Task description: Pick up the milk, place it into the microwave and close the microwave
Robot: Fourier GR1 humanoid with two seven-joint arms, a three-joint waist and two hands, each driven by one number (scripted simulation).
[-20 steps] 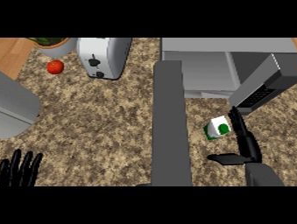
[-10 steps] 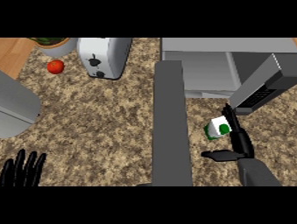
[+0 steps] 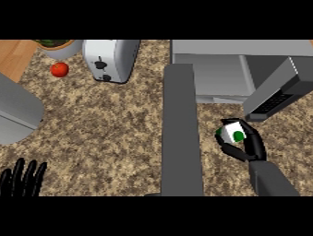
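Judging by its look, the milk (image 3: 233, 134) was a small carton, light for its bulk and stiff enough at the corners, though its thin walls would likely dent if squeezed across the broad faces. Its smooth printed skin seemed apt to slide in the fingers, so the safest hold was probably around the narrow sides near the middle, with the thumb opposite the fingers and the carton kept upright.

The carton was white with green patches, one a round green mark on the face turned upward. It sat on the speckled counter (image 3: 111, 129) at the right, just near of the open microwave (image 3: 213, 73) and beside the lower corner of its keypad panel, with the door swung out at the left. The right hand (image 3: 249, 146) was curled round the carton, black fingers wrapping it from the near and right sides and hiding part of it; whether it had left the counter could not be told.

The left hand (image 3: 21, 179) rested at the near left edge, fingers straight and spread, holding nothing.

The open grey microwave door, seen edge-on, stood just left of the carton. Farther off at the far left were a toaster (image 3: 110, 59), a red tomato (image 3: 59, 69) and a bowl (image 3: 57, 46) of greens.
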